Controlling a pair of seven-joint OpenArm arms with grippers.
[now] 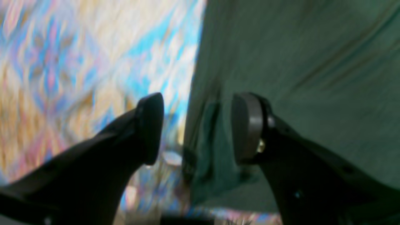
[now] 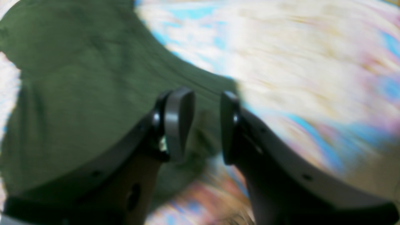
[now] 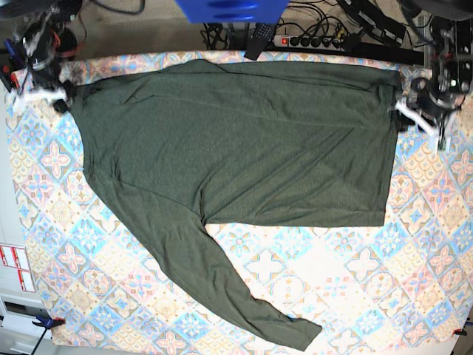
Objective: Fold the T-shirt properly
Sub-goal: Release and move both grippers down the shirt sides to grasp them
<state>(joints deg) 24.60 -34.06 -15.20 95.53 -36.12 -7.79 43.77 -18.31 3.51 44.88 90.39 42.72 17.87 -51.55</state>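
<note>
The dark olive-green T-shirt [image 3: 244, 148] lies spread flat on the patterned tablecloth, with one long sleeve [image 3: 236, 296] trailing toward the front edge. My left gripper [image 3: 411, 111] is at the shirt's far right corner. In the left wrist view the left gripper [image 1: 198, 128] is open, and the shirt's folded edge [image 1: 212, 147] lies loose between the fingers. My right gripper [image 3: 58, 100] is at the shirt's far left corner. In the right wrist view the right gripper [image 2: 204, 125] stands open over the shirt's edge [image 2: 78, 93], with a clear gap between the pads.
The colourful tiled tablecloth [image 3: 355, 281] covers the whole table. A power strip and cables [image 3: 318, 37] run along the back, next to a blue object [image 3: 229, 9]. Red-and-white labels [image 3: 13, 266] sit at the left edge.
</note>
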